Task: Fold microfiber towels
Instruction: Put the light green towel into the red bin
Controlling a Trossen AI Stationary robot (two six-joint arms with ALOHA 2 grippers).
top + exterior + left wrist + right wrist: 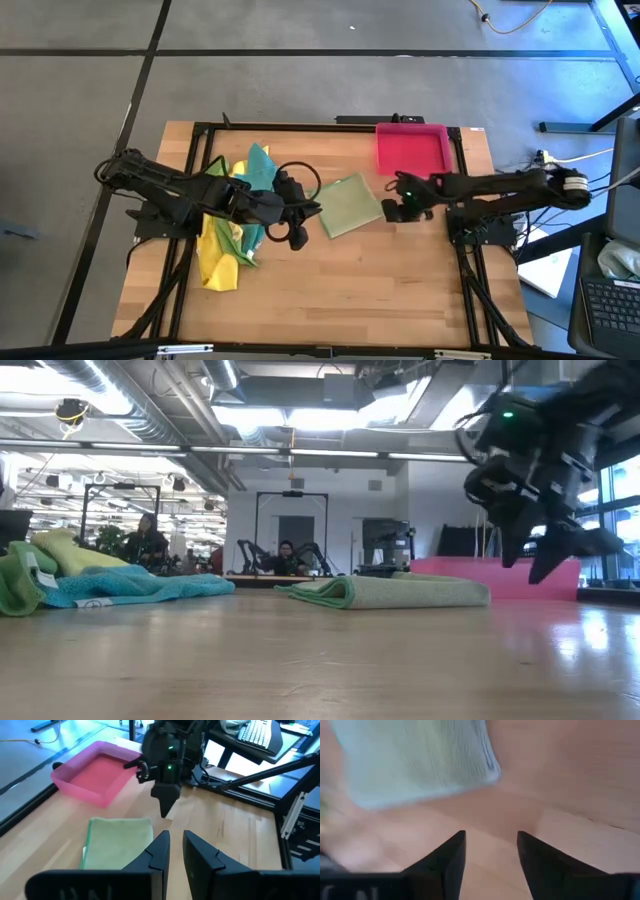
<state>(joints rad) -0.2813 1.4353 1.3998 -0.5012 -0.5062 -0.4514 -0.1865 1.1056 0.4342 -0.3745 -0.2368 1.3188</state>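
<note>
The right end effector (pixel 403 210) hangs a little above the bench (pixel 400 290), just beside the 3 o'clock edge of the pale olive green towel (pixel 351 205). Its two fingers are spread apart and they hold nothing; the right wrist view shows bare wood between them and the towel's corner a little ahead.

The left end effector (pixel 300 220) is at the 9 o'clock side of the same towel, near its corner. Its fingers stand only a narrow gap apart, almost together, and nothing is between them.

The pale olive green towel lies in the middle of the bench as a flat, neat, layered rectangle, so I judge that this one is already folded. At 1 o'clock from it stands the pink tray (pixel 411 148), and I see nothing inside.

At 9 o'clock, partly under the left arm, the other towels (pixel 232 235) lie in a crumpled heap: yellow, bright green and teal. These look not yet folded. So, to my eye, one towel is done and most of the work is left.
</note>
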